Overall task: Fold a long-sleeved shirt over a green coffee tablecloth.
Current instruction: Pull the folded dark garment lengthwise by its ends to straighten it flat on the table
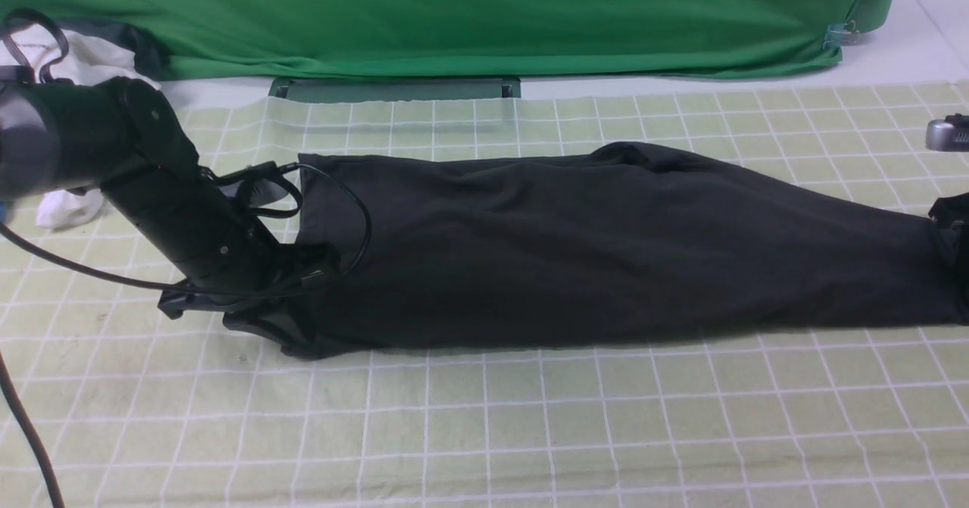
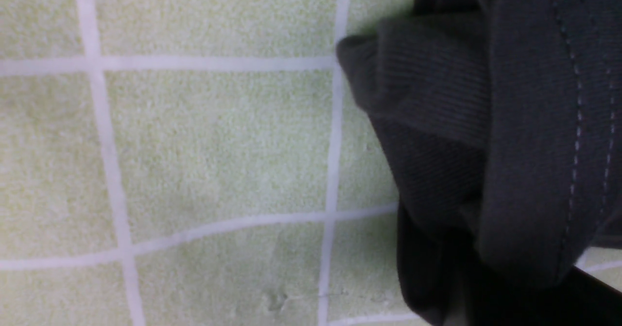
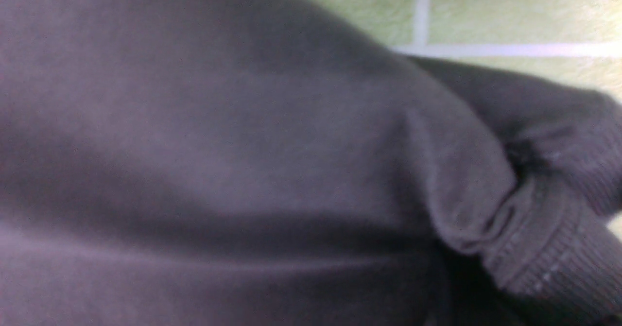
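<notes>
The left gripper (image 1: 312, 262) is pinched shut on one end of the black-charcoal soft-knit shirt (image 1: 606, 250), which lies stretched across the pale yellow-green checked tablecloth (image 1: 484, 417). The right gripper (image 1: 952, 214) is at the other end, and I can't tell its grip.

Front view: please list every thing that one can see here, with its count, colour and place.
shirt: one, black, a long strip across the tablecloth
tablecloth: one, pale green with white grid, under the shirt
drape: one, deep green, along the back
white garment: one, white, far left, behind the left arm
frame: one, dark green, at the drape's lower edge
clip: one, metal, on the drape's right corner
grey object: one, right edge, cannot tell what
cable: one, black, looping over the shirt's left end
left arm: one, black, left side
left gripper: one, black, shut on the shirt's left end
right gripper: one, black, right edge, mostly hidden
</notes>
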{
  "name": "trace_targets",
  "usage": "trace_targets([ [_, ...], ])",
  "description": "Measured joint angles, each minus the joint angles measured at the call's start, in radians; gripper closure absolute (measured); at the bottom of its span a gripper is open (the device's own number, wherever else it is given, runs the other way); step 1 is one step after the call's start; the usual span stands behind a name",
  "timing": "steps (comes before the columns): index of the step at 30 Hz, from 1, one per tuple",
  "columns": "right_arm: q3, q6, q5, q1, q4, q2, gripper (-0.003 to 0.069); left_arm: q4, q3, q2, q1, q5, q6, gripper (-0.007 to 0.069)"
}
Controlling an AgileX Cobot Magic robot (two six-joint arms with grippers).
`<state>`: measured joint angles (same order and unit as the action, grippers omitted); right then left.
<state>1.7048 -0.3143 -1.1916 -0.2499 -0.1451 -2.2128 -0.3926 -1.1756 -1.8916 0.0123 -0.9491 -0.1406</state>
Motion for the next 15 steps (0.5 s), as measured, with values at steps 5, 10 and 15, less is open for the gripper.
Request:
trace_targets([
  [5, -0.01, 0.024, -0.013, 0.0, -0.001, 0.034, 0.0622, 0.047, 0.01, 0.063, 0.0, -0.048, 0.004, 0.0599],
  [10, -0.158, 0.059, -0.019, -0.011, 0.023, 0.188, 0.0622, 0.05, 0.167, 0.182, 0.0, -0.063, 0.004, 0.0599],
  [15, -0.31, 0.068, -0.035, -0.043, 0.031, 0.278, 0.0624, 0.05, 0.342, 0.276, 0.0, -0.038, 0.005, 0.0599],
])
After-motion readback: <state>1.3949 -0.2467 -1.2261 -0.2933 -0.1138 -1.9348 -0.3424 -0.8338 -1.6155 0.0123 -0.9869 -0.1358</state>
